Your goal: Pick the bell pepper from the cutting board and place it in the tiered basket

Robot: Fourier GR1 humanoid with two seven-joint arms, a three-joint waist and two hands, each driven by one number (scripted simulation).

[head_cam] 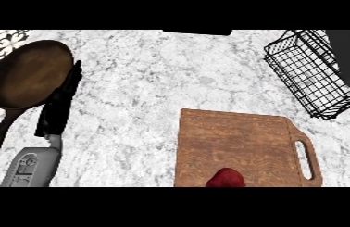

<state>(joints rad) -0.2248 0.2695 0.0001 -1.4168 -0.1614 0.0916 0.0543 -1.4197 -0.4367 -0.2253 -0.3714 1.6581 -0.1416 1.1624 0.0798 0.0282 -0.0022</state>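
A red bell pepper [227,179] sits at the near edge of the wooden cutting board [239,138], partly cut off by the view's lower edge. The black wire tiered basket [308,75] stands at the far right of the counter, well beyond the board. My left hand [60,103] is at the left, its black fingers straight and pointing away, lying along the rim of a brown pan; the grey forearm [31,163] comes in below it. My right hand does not show.
A round brown pan [31,73] with a dark handle lies at the far left. A dark object [196,32] shows at the counter's back edge. The marble counter top [150,82] spreads between the pan and the basket.
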